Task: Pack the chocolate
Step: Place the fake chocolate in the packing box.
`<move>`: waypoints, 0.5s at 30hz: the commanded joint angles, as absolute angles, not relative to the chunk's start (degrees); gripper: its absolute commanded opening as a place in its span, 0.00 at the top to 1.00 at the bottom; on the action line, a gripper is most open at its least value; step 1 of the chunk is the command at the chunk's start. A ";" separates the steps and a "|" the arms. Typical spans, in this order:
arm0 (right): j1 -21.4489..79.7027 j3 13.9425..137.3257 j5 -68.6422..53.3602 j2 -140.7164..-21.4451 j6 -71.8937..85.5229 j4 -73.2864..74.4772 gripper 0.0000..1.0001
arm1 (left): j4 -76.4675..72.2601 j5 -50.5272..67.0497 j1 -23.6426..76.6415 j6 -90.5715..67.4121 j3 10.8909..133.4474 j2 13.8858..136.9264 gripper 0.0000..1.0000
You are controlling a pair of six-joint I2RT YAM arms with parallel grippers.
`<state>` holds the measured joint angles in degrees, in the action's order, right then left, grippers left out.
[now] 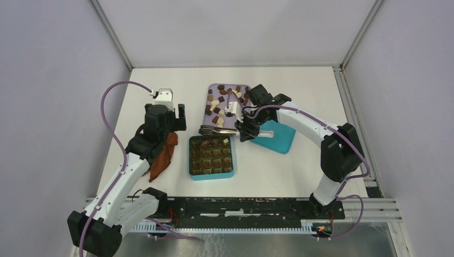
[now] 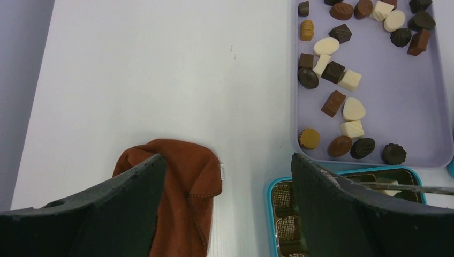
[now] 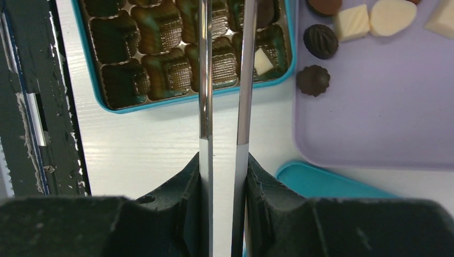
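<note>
Several chocolate pieces (image 1: 222, 99), dark, brown and cream, lie loose on a lavender tray (image 1: 243, 88). The teal box (image 1: 211, 172) with a brown gridded insert stands in front of it, a few pieces in its far row, one of them cream-white (image 3: 262, 61). My right gripper (image 1: 243, 131) is shut on metal tongs (image 1: 217, 130), whose two arms (image 3: 206, 80) reach over the box's far row, slightly apart, with nothing seen between them. My left gripper (image 1: 174, 119) hangs open and empty between the reddish-brown cloth (image 2: 182, 182) and the box's left rim (image 2: 272, 206).
The teal lid (image 1: 275, 138) lies right of the box, under the right wrist. The cloth (image 1: 163, 155) lies left of the box beside the left arm. The tray's near edge (image 3: 375, 160) almost touches the box and lid. A black rail (image 1: 241, 206) runs along the near table edge.
</note>
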<state>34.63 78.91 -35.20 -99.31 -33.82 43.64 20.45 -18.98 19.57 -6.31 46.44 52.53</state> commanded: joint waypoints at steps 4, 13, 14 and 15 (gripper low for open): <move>38.86 81.87 -34.78 -101.45 -35.13 42.90 0.87 | 17.97 -24.14 19.23 -4.88 45.97 50.85 0.08; 43.14 87.48 -27.62 -107.09 -32.49 43.69 0.84 | 18.02 -25.67 19.20 -5.09 45.90 50.78 0.08; 43.58 88.15 -26.93 -107.43 -32.42 43.83 0.83 | 17.97 -25.66 19.21 -5.09 45.95 50.80 0.08; 44.00 88.55 -26.19 -107.85 -32.20 43.98 0.83 | 18.08 -25.66 19.24 -5.10 45.96 50.77 0.08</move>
